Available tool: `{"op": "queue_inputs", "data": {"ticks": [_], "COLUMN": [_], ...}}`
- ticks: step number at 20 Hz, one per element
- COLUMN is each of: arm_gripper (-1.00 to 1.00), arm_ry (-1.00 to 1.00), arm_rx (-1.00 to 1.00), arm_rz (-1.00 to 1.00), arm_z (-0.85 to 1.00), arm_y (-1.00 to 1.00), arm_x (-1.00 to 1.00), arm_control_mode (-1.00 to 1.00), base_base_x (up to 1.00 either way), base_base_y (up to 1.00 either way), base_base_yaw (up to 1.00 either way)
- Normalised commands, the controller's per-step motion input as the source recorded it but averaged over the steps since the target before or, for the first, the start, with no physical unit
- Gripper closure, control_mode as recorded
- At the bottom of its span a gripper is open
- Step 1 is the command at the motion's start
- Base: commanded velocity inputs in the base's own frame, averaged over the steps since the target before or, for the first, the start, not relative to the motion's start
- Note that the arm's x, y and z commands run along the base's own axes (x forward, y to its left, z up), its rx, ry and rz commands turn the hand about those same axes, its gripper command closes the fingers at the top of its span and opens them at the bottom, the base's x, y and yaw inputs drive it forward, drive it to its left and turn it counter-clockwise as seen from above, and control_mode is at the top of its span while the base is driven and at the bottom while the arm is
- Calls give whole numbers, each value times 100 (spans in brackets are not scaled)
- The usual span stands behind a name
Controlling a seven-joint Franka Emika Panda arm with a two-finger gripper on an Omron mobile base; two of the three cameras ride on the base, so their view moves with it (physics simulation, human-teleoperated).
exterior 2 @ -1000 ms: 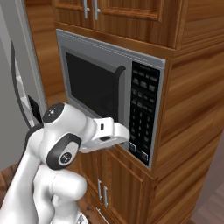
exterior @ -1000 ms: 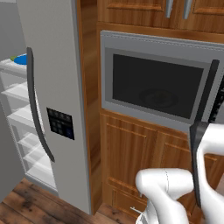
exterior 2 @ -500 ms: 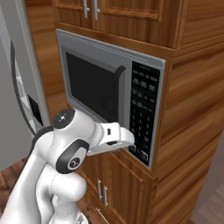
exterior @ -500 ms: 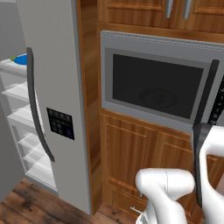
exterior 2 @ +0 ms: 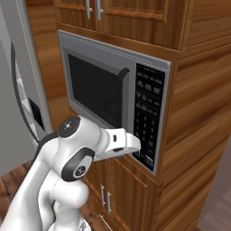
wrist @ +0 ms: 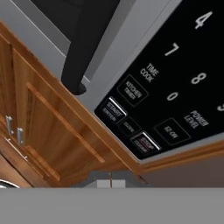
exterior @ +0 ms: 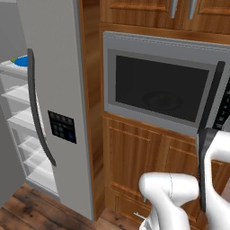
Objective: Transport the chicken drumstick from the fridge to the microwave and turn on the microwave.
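Presently, the tall light-grey fridge (exterior: 54, 112) at left stands open, white shelves bare but for something blue on top. The wide grey built-in microwave (exterior 2: 113, 94) is closed; the chicken drumstick cannot be made out behind its dark glass. The two-finger gripper (exterior 2: 135, 145), fingers clenched on nothing, hovers just beside the black keypad (wrist: 175, 87), evidently to press Start.

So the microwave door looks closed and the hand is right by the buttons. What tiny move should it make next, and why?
Probably a short push forward onto the START button. The microwave door is shut, the gripper is shut and sits close to the bottom of the keypad, and START lies a little ahead in the hand view.
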Motion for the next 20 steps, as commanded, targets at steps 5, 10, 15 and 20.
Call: {"op": "queue_inputs", "data": {"ticks": [5,10,15,20], "arm_gripper": [100,100,100,100], "arm_ry": [-12,-11,-16,-19], "arm_rx": [-10,-9,-9,-12], "arm_rz": [0,0,0,0], "arm_z": [-44,-44,-36,-44], "arm_y": [20,14,0,0], "arm_x": [0,0,0,0], "arm_control_mode": [-100,-100,-100,-100], "base_base_x": [0,0,0,0], "base_base_y": [0,0,0,0], "base_base_yaw": [0,0,0,0]}}
